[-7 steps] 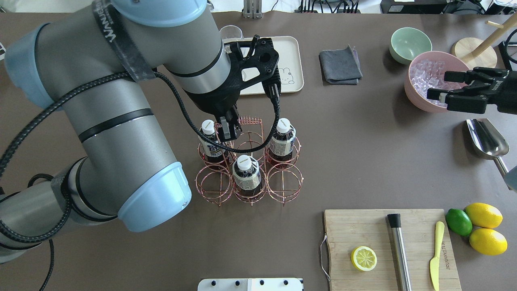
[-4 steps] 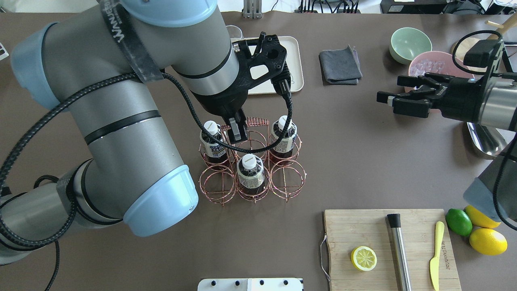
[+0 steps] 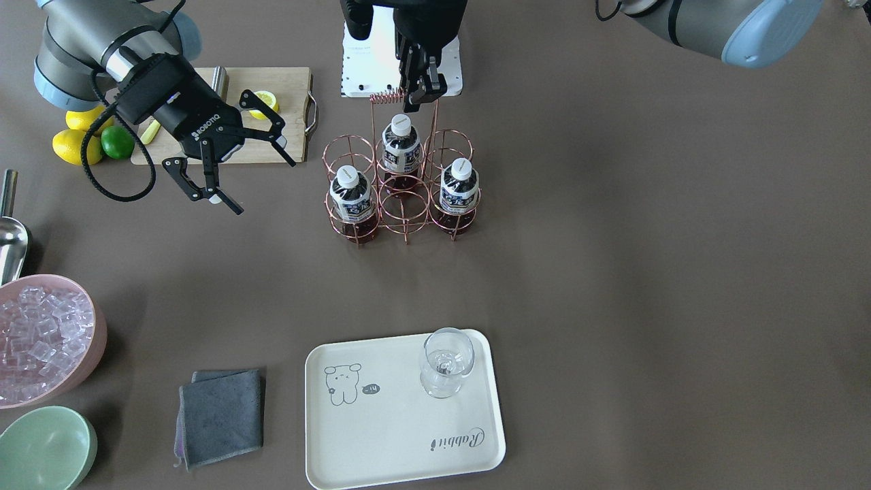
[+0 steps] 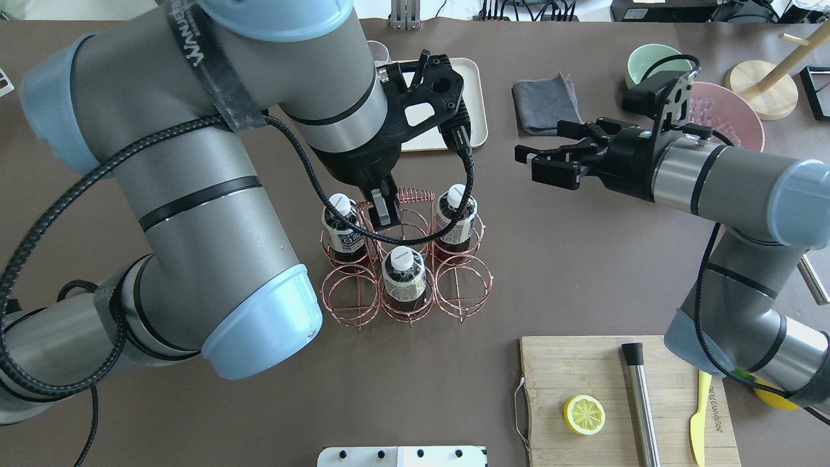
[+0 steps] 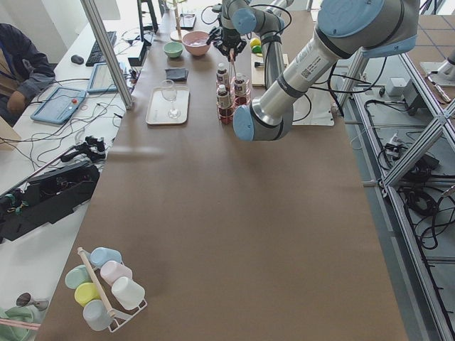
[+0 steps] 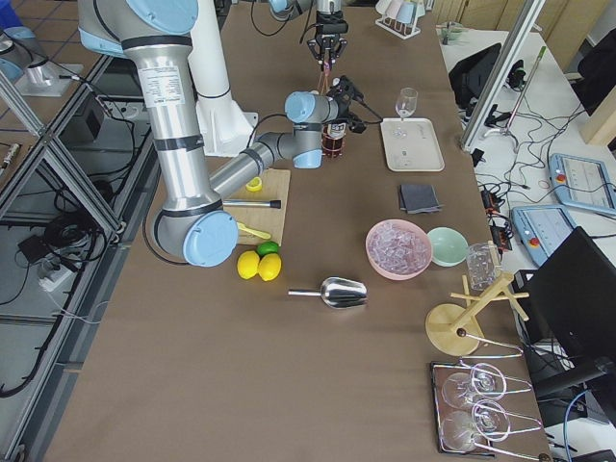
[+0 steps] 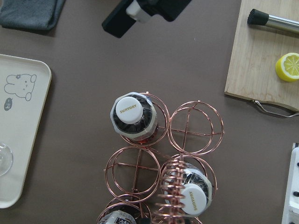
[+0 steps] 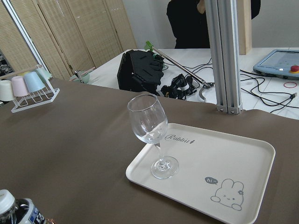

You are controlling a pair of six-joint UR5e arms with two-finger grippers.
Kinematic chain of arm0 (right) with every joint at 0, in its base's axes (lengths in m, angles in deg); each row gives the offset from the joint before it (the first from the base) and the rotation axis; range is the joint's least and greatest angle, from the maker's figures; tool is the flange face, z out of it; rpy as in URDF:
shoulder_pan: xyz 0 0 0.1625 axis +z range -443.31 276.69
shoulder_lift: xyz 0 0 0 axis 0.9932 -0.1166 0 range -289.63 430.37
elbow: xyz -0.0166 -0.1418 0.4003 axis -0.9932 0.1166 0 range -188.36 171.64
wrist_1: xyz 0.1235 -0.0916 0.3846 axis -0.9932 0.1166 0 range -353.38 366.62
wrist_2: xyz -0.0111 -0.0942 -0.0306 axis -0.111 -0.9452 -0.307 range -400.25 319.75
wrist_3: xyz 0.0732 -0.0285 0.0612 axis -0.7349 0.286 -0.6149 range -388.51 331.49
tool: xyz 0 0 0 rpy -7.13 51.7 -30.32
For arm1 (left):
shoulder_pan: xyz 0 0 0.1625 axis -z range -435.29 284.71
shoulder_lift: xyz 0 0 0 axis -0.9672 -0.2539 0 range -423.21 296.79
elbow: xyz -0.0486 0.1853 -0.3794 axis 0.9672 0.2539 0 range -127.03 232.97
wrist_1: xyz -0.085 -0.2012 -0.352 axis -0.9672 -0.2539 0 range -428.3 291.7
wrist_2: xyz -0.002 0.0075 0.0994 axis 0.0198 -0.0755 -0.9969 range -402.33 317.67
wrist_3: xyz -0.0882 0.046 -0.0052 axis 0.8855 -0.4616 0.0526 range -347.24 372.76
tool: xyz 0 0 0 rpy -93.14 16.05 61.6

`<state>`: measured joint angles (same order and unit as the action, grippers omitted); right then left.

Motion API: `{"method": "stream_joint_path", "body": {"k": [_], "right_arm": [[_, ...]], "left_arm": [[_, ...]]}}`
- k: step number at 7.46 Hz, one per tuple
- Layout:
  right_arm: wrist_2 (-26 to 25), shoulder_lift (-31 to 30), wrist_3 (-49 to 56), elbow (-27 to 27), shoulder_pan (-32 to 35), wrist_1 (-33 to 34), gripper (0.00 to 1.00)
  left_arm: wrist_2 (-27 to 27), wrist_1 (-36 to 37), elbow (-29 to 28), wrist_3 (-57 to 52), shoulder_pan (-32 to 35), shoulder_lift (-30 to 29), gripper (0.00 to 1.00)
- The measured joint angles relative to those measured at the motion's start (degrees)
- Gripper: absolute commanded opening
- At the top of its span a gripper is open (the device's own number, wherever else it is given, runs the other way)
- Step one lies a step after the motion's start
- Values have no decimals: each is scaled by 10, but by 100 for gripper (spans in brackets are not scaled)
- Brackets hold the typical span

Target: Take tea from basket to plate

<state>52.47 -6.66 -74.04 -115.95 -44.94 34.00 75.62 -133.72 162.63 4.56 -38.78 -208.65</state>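
Note:
The copper wire basket (image 4: pixel 415 194) stands mid-table with three tea bottles (image 4: pixel 403 275) (image 3: pixel 400 146) (image 7: pixel 133 114) upright in its ring cells. My left gripper (image 4: pixel 382 209) (image 3: pixel 418 88) comes down from above and is shut on the basket's coiled handle (image 3: pixel 384 97). My right gripper (image 4: pixel 526 163) (image 3: pixel 267 188) hangs open and empty to the right of the basket, apart from it, fingers pointing at the bottles. The cream plate (image 3: pixel 408 422) (image 8: pixel 224 168) lies beyond the basket and carries a wine glass (image 3: pixel 446 361) (image 8: pixel 152 135).
A grey cloth (image 4: pixel 546 104) lies right of the plate. The pink ice bowl (image 3: pixel 41 340), green bowl (image 3: pixel 44 449) and metal scoop (image 3: pixel 10 235) sit on my right. A cutting board (image 4: pixel 622 395) holds a lemon half, muddler and knife.
My right arm has swung in from the ice bowl leftward toward the basket, gripper still open. My left gripper and the basket have shifted slightly to the right.

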Motion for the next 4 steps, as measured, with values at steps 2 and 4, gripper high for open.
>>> {"method": "stream_joint_path", "body": {"k": [2, 4], "right_arm": [[-19, 20, 10, 1, -18, 23, 99], [-41, 26, 13, 2, -38, 39, 65]], "left_arm": [[0, 2, 0, 0, 0, 2, 0], [0, 3, 0, 0, 0, 4, 0]]}}
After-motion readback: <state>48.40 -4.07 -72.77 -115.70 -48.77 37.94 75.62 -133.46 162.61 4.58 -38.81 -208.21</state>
